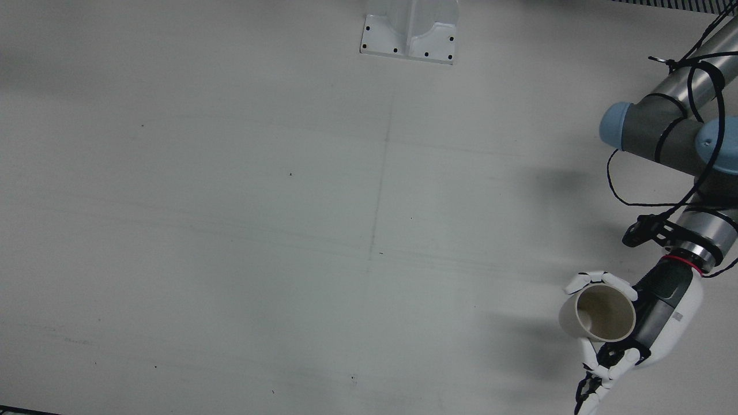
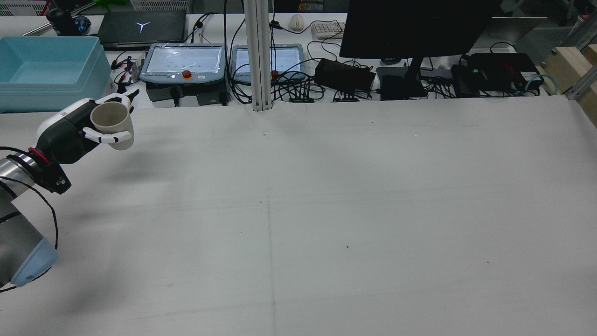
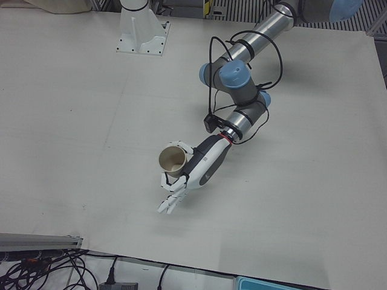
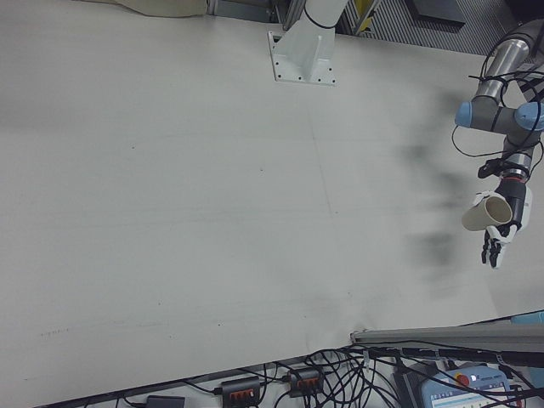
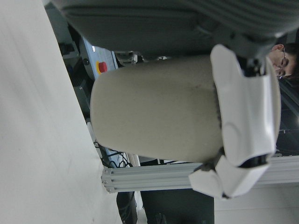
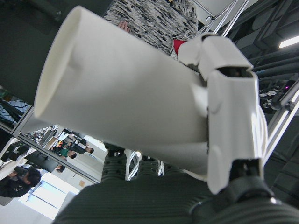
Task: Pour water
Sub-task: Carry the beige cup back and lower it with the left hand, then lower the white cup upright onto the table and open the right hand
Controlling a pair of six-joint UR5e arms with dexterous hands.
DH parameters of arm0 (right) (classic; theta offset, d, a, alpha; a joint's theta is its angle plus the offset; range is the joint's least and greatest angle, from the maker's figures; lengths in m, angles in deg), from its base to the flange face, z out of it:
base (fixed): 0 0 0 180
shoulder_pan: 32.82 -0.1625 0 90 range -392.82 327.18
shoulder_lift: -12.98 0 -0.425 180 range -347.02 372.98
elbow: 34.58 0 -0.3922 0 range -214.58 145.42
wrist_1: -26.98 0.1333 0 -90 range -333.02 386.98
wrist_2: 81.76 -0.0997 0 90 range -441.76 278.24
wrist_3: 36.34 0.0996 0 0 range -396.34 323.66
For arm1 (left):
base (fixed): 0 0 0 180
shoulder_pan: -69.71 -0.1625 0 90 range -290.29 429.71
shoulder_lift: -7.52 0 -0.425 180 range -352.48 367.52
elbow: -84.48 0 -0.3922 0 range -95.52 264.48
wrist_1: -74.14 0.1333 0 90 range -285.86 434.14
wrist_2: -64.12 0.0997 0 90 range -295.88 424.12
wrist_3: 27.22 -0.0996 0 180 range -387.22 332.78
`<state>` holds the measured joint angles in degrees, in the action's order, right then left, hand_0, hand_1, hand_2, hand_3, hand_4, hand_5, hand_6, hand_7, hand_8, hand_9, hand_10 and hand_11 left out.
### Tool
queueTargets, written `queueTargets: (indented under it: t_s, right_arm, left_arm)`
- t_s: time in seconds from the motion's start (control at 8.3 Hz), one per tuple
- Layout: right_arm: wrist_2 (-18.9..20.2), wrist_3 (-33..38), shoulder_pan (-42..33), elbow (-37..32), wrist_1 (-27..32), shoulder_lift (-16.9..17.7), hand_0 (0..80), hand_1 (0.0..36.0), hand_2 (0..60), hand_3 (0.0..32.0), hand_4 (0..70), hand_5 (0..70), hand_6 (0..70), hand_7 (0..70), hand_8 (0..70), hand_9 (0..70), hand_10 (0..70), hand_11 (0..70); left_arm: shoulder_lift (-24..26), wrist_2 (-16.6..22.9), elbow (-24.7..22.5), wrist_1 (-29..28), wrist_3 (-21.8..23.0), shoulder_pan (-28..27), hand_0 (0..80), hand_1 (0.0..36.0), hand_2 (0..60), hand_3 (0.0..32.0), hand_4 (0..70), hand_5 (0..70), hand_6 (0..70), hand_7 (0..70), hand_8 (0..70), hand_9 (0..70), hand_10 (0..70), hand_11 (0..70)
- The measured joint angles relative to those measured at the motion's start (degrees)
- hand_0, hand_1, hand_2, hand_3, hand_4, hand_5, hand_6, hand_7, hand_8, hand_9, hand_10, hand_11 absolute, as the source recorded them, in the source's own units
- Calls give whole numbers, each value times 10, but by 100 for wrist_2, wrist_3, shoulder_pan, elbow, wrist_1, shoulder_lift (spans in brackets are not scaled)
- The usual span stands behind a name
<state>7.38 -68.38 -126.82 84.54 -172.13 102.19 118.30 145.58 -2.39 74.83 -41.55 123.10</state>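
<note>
1. Even, cool overhead light leaves the desk [image 1: 230,230] pale grey-green, with no glare.
2. Soft, smeared shadows lie on the desk near the arm [image 3: 254,36].
3. The rear view is sharp; monitor [image 2: 415,23] reads near black.
4. Both hand views are soft, perhaps blurred by closeness; backgrounds are part bright, part dark.

The cup [image 1: 597,314] looks like matt cream paper or plastic, smooth-walled. The left hand [image 1: 646,323] has glossy white plastic shells over matt black parts. Its arm [image 3: 251,45] shows brushed silver metal with smooth blue plastic caps. The worktop [image 1: 230,230] is matt pale grey, faintly scuffed.
</note>
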Motion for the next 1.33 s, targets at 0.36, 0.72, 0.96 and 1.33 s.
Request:
queueTargets:
  t_s: [0.36,0.72,0.96,1.33]
  right_arm:
    - [-20,-105,257,-1824,1658,253,714,360,600,0,0,454,344,428,385,499,593,700]
    - [-994,-236,1280,-4094,3729,195,666,360,600,0,0,443,322,411,388,488,580,700]
    - [-1325,-515,1819,-5288,4336,-202,710,360,600,0,0,429,303,395,369,446,512,700]
    - [-2100,-695,2457,-6055,4572,-588,414,10,0,0,0,251,14,47,116,7,22,34]
  left_arm:
    - [-1055,-1,54,-995,3,385,546,360,600,0,192,700,23,72,0,0,12,42]
    - [-1525,-7,303,-1630,-11,466,542,359,600,0,181,700,18,65,0,0,10,39]
    - [-1648,-22,561,-1991,-33,457,542,354,600,0,180,700,16,65,0,0,12,43]
    - [-1649,-48,1075,-2591,-227,443,533,341,600,0,174,700,15,64,0,0,13,42]
